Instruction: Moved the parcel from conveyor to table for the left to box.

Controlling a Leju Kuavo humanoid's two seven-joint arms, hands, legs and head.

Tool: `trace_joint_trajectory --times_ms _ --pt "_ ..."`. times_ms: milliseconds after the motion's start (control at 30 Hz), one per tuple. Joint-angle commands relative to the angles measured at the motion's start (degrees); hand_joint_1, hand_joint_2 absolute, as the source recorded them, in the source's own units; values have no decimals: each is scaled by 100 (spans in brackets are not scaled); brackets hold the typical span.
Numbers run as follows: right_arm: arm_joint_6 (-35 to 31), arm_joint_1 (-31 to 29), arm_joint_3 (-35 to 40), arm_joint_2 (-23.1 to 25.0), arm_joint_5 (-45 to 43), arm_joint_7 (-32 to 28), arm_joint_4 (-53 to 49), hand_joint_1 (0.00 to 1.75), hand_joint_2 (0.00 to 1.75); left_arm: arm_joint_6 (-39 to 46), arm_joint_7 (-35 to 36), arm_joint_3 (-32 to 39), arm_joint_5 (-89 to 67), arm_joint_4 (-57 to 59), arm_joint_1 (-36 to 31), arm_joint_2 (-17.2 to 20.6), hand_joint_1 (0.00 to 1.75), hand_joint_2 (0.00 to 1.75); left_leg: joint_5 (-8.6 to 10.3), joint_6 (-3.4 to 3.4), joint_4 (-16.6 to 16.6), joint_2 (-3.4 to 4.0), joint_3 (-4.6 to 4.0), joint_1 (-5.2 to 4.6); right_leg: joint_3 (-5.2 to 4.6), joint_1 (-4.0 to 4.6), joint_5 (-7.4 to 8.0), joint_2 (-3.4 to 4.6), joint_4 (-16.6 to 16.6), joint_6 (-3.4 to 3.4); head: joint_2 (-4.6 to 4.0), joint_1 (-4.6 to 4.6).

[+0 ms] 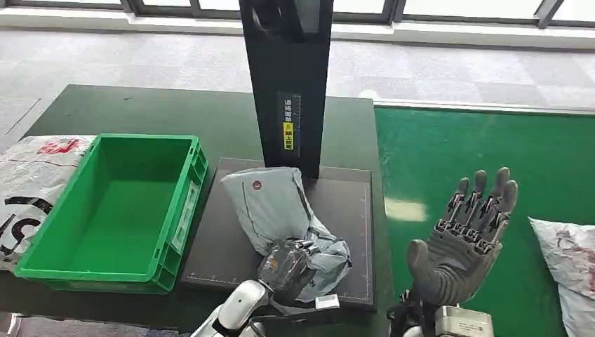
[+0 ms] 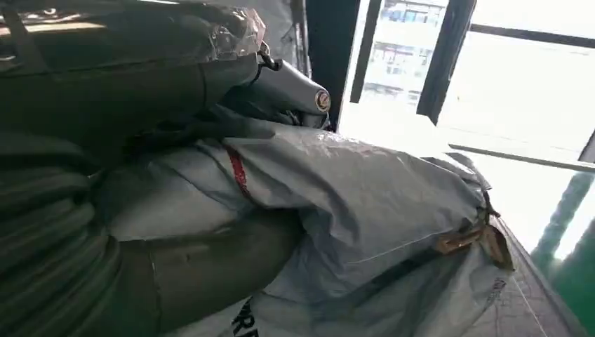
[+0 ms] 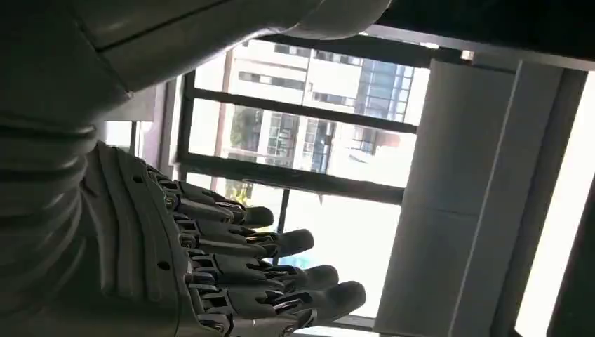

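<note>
A grey plastic parcel (image 1: 270, 200) with a small red mark lies crumpled on the black pad (image 1: 351, 210) of the table. My left hand (image 1: 284, 268) grips its near end from the front. In the left wrist view the parcel (image 2: 365, 203) sits between the thick thumb (image 2: 203, 263) and the darker fingers (image 2: 140, 70). An empty green box (image 1: 119, 203) stands just left of the pad. My right hand (image 1: 469, 235) is raised, fingers spread, holding nothing, over the edge of the green conveyor (image 1: 477, 147). The right wrist view has the right hand (image 3: 210, 267) stretched out toward the windows.
A tall black column (image 1: 288, 77) rises from the far edge of the pad, right behind the parcel. A white printed bag (image 1: 28, 179) lies left of the box. Another pale parcel (image 1: 572, 263) rests on the conveyor at the right edge.
</note>
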Motion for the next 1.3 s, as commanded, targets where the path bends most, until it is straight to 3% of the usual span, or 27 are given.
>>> trace_joint_trajectory --times_ms 33,267,400,533,567,633,900,1100,1233,1300 --pt "4 -45 -56 -81 11 -18 159 0 175 -101 24 354 25 -47 27 7 175 175 2 -3 -7 6 2 2 0 1 4 7 -7 1 0 0" --pt "4 -41 -30 -89 11 -18 186 0 175 -46 106 434 -1 -129 94 -4 175 175 1 -3 -6 5 2 3 1 2 4 6 -8 1 0 0" --pt "4 110 -61 -31 85 -18 17 0 175 1193 -162 940 477 -1334 440 -22 175 175 1 -5 -9 8 -2 2 -4 1 4 9 -9 1 0 0" --pt "4 128 -56 -33 89 -18 -1 0 175 1035 -135 976 520 -1640 499 57 175 175 2 -8 -7 11 -10 4 -15 3 5 13 -6 -1 0 0" --pt "4 83 -51 -23 66 -18 78 0 175 1961 -1782 2241 860 -2947 838 -547 175 175 5 -10 -17 12 -5 2 -11 1 7 13 -14 -1 0 0" --pt "4 9 -67 3 50 -18 159 0 175 1961 -2175 2678 1119 -3765 856 -547 175 175 -4 -5 6 21 -19 5 -25 5 4 22 4 2 0 0" --pt "4 65 -43 13 71 -18 149 0 175 1961 -2726 3223 1563 -4561 672 -547 175 175 3 -8 3 25 -22 8 -35 7 5 24 6 -1 0 0" --pt "4 54 5 -22 40 -18 177 0 175 1961 -2982 3573 1957 -5016 571 -547 175 175 2 -6 1 13 -11 8 -21 7 0 11 3 -2 0 0" --pt "4 35 40 -67 17 -18 209 0 175 1961 -2867 3739 2049 -4726 532 -547 175 175 5 -8 -7 15 -11 8 -20 6 4 14 -4 -2 0 0" --pt "4 39 56 -76 35 -18 216 0 175 1916 -2220 3553 2144 -3647 104 -112 175 175 6 -7 -8 3 -1 5 -8 3 0 1 -5 -2 0 0"
